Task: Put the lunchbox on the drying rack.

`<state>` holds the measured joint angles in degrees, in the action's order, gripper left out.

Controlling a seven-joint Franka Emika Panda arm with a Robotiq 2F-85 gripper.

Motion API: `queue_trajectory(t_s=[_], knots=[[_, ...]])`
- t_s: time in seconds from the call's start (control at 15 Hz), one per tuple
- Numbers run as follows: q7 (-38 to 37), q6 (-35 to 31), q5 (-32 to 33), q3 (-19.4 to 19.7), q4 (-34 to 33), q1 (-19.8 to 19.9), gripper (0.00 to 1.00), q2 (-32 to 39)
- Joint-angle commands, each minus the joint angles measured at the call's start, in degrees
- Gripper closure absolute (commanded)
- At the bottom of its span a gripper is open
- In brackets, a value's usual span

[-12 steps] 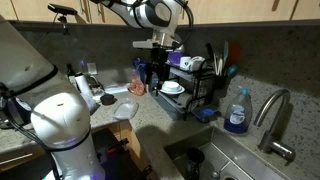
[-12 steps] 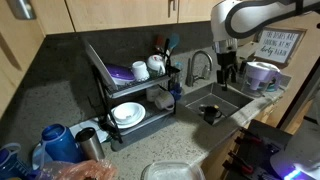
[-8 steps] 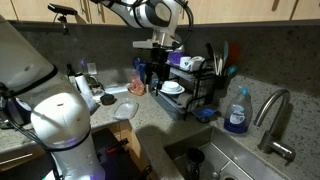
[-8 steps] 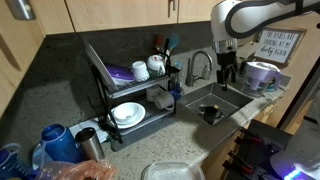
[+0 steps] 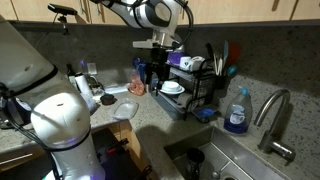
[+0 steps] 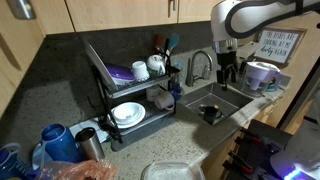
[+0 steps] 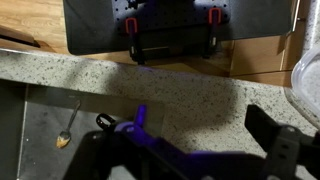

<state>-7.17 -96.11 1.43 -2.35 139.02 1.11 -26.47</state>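
Arm (image 5: pixel 150 12) reaches in from above. The end effector (image 5: pixel 153 74) hangs in the air over the worktop (image 5: pixel 150 108), pointing down and touching nothing.

End effector state: in the wrist view the two dark fingers (image 7: pixel 272 135) stand far apart at the bottom of the frame, with speckled worktop and part of the sink between them — wide, empty.

Lunchbox (image 5: pixel 125 110): whitish, semi-translucent. It sits flat on the worktop near the front edge, just beside the robot's white base (image 5: pixel 62 125) and well apart from the end effector. In an exterior view it shows at the bottom of the frame, partly cut off (image 6: pixel 172 171). A translucent curved rim at the right edge of the wrist view may be the same item; cannot tell.

Drying rack (image 6: pixel 97 62): black wire, two tiers, standing at the back edge of the worktop against the wall, next to the sink (image 6: pixel 228 98).
- Lower tier: a round white plate (image 6: pixel 127 114).
- Upper tier: white cups (image 6: pixel 141 70).
- Side holder: utensils standing upright (image 6: pixel 160 47).

No lunchbox on the rack.

Other items: faucet (image 6: pixel 200 65) behind the sink; dark cup (image 6: pixel 210 113) in the basin; blue soap bottle (image 5: pixel 237 112) at the sink's back edge.
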Motion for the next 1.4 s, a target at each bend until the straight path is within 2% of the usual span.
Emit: queue_trajectory(t_s=[0.0, 0.33, 1.13, 1.33], knots=[[-0.05, 0.07, 0.07, 0.2, -0.07, -0.21, 0.0, 0.02], [-0.22, -3.34, -2.89, -0.65, 2.93, -2.06, 0.0, -1.44], [3.34, -17.34, -15.96, -5.41, 14.33, -12.36, 0.0, -7.8], [1.79, -16.41, -15.15, -6.08, 13.13, -12.53, 0.0, -6.08]])
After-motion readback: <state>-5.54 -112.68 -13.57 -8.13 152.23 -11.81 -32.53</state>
